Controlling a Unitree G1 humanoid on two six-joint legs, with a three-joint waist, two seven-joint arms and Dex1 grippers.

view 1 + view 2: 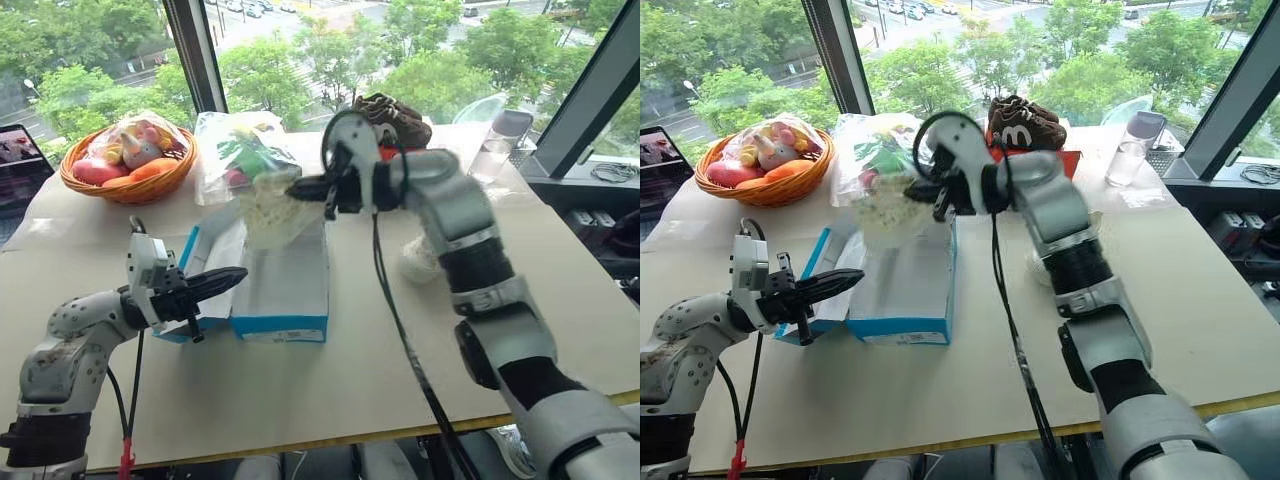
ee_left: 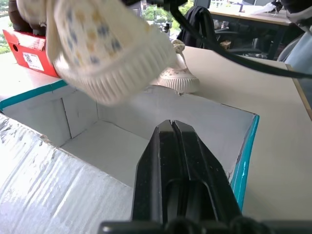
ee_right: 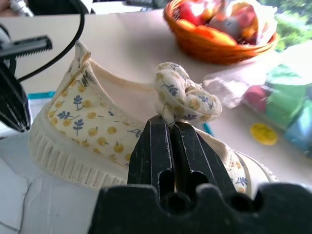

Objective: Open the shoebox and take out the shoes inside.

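Aloft, right pincer (image 3: 171, 127) pinches cream flower-printed shoe (image 3: 97, 131); left pincer (image 1: 232, 279) closed, empty.

The open bright blue cardboard shoebox (image 1: 285, 290) sat near the middle of the pale wooden table (image 1: 330, 390). A cream-white child's shoe with ribbed sole (image 3: 97, 131) hung above the box's rear end, while its mate (image 1: 418, 262) lay on the table right of the box. Behind the box lay a clear plastic bag of toys (image 1: 235, 150); left of that stood a woven basket of fruit (image 1: 128, 160). Dark brown shoes (image 1: 1025, 122) rested on a red-orange box (image 1: 1065, 160) at the far edge.
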